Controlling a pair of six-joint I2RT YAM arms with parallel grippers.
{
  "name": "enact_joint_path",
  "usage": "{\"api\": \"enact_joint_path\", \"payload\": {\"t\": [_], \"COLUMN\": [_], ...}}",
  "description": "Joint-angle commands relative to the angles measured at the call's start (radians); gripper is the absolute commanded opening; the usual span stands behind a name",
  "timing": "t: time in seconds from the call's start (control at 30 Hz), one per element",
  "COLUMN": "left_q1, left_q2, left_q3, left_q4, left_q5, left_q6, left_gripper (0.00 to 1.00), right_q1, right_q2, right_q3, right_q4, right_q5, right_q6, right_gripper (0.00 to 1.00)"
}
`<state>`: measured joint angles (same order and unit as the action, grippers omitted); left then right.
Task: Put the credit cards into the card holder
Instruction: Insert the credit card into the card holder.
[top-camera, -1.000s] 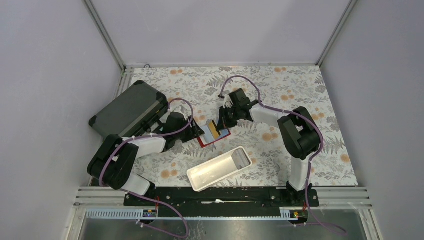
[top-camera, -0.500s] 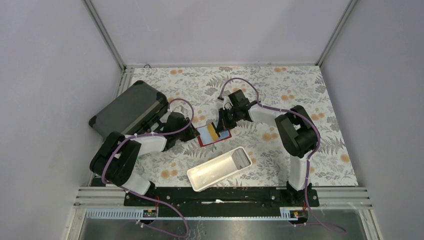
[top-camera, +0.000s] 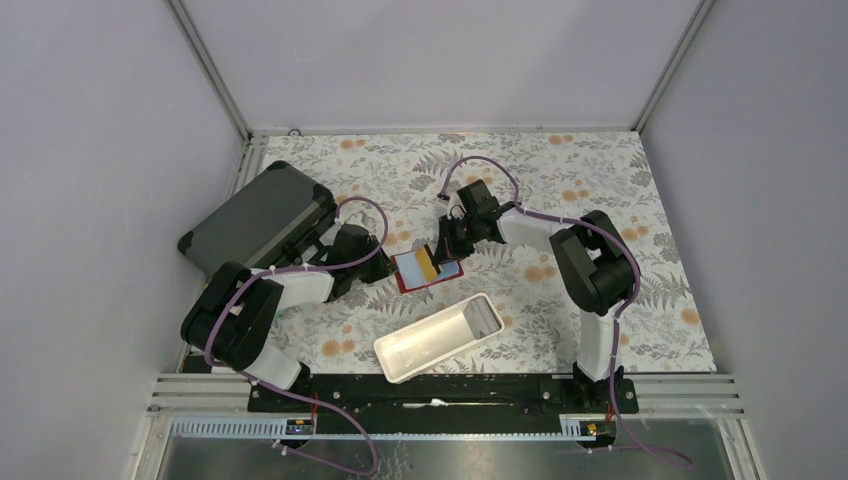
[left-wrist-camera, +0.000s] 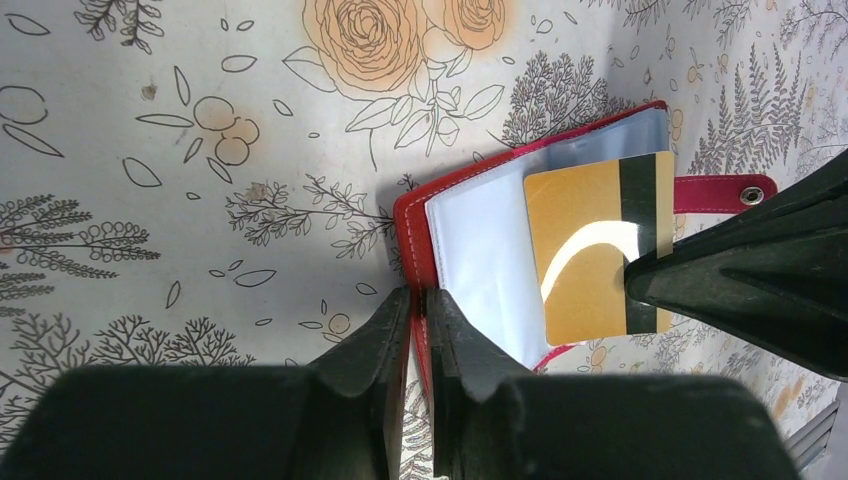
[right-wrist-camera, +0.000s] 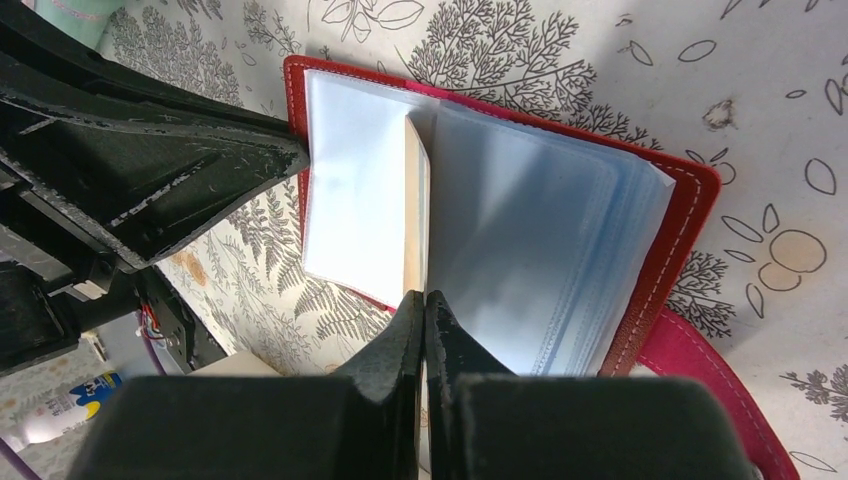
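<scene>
One yellow-brown plastic card looks partway into open red folding wallet, pinched by right gripper; left gripper clamps wallet edge; insertion unfinished.

Looks like a robotics lab test cell rather than any lived-in room. Boxed in on three sides by plain grey panels held in aluminium posts. Fitted with two black-and-white robot arms, the left arm and the right arm, bolted to a black base bar across slotted aluminium rails, with purple cables looped along the joints. Dressed with a floral printed cloth over the table, set with loose props such as a dark grey hard case and a white tray.
</scene>
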<state>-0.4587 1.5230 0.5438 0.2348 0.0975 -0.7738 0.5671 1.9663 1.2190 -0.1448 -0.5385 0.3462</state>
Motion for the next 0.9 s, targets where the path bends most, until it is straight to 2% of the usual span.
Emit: {"api": "enact_joint_path", "payload": {"t": [0.0,0.5,0.63,0.87], "left_q1": [-0.001,-0.001,-0.001,-0.001], "left_q2": [0.036,0.043,-0.002,-0.127], "left_q3": [0.002,-0.004,-0.017,0.000], "left_q4": [-0.057,-0.052,-0.046,-0.089], "left_q5": [-0.019,-0.010,-0.011,-0.006], "left_q6": [0.031,0.032,0.015,-0.004], "left_gripper": [0.13,0.10,0.10,0.21], "right_q1": [-0.003,-0.003,-0.003,-0.004], "right_q2": [0.024,0.021,0.018,0.015], "right_q3": [-0.023,-0.054,-0.057,-0.064], "right_q4": [-0.002,0.009,0.009,0.008], "right_q5": [0.059,0.071,0.072,0.075], "right_q6": [0.008,0.041,0.038,0.037], "right_gripper": [0.00,0.00,0.00,0.00]}}
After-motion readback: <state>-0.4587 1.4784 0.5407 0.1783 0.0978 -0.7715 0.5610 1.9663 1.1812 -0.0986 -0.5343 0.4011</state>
